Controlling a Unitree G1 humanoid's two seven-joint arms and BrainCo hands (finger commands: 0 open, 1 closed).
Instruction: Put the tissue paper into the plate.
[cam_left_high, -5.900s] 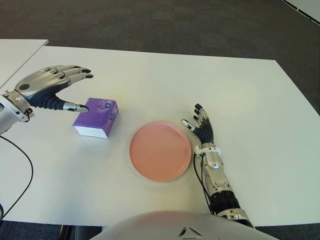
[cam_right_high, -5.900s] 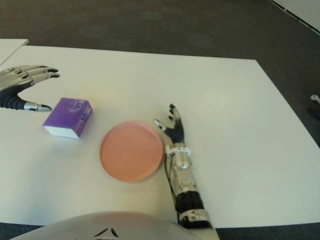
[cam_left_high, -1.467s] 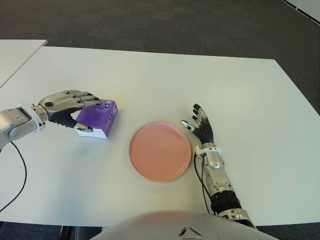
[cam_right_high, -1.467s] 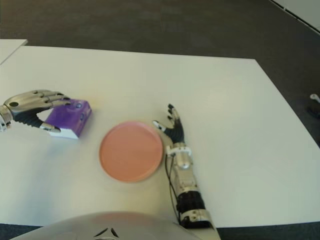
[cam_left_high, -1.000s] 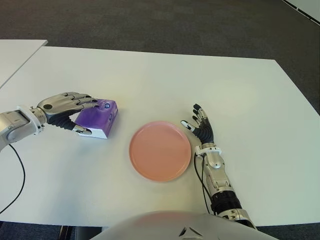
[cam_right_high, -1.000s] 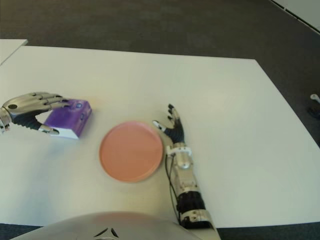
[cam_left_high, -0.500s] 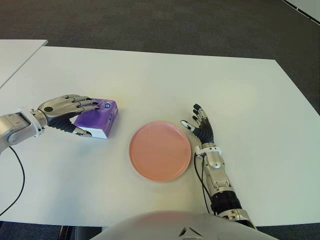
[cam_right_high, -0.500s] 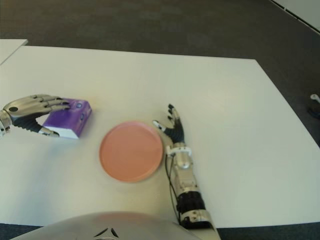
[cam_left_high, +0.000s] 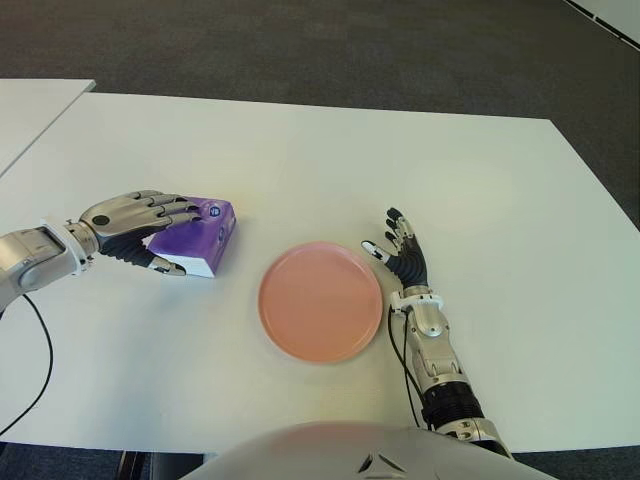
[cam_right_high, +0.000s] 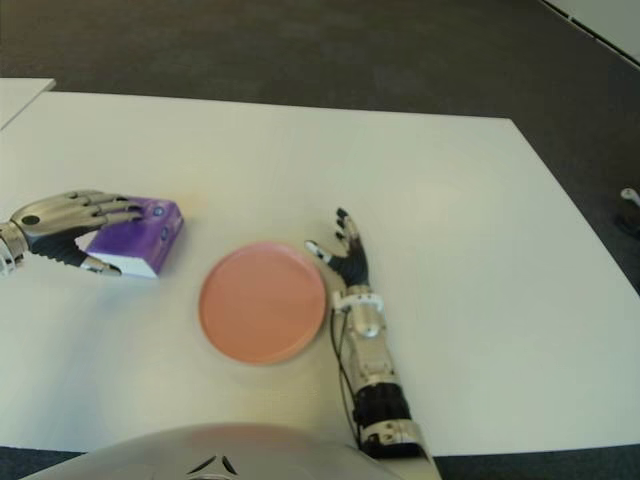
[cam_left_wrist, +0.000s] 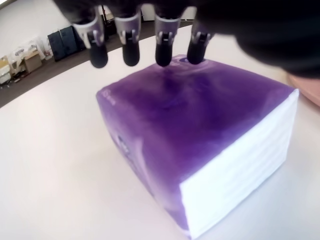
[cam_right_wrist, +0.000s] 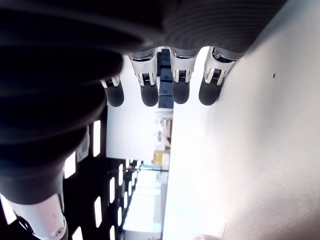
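The tissue paper is a purple pack (cam_left_high: 200, 232) with white sides, lying flat on the white table (cam_left_high: 420, 150) at the left. My left hand (cam_left_high: 186, 240) reaches in from the left. Its four fingers (cam_left_wrist: 131, 47) stretch over the pack's top, with the tips near the far edge. The thumb (cam_left_high: 168, 266) shows by the near white side. I see no firm grip, and the pack (cam_left_wrist: 200, 140) sits on the table. The pink plate (cam_left_high: 321, 300) lies empty to the right of the pack. My right hand (cam_left_high: 400, 250) shows just right of the plate, fingers spread and holding nothing.
A second white table (cam_left_high: 30, 100) stands at the far left, with a narrow gap between the two. A black cable (cam_left_high: 45, 365) hangs off my left arm over the near left of the table. Dark carpet lies beyond the far edge.
My left hand has come down from above the pack and settled over it. In the last second it has barely moved. The pack, plate and right hand stay put.
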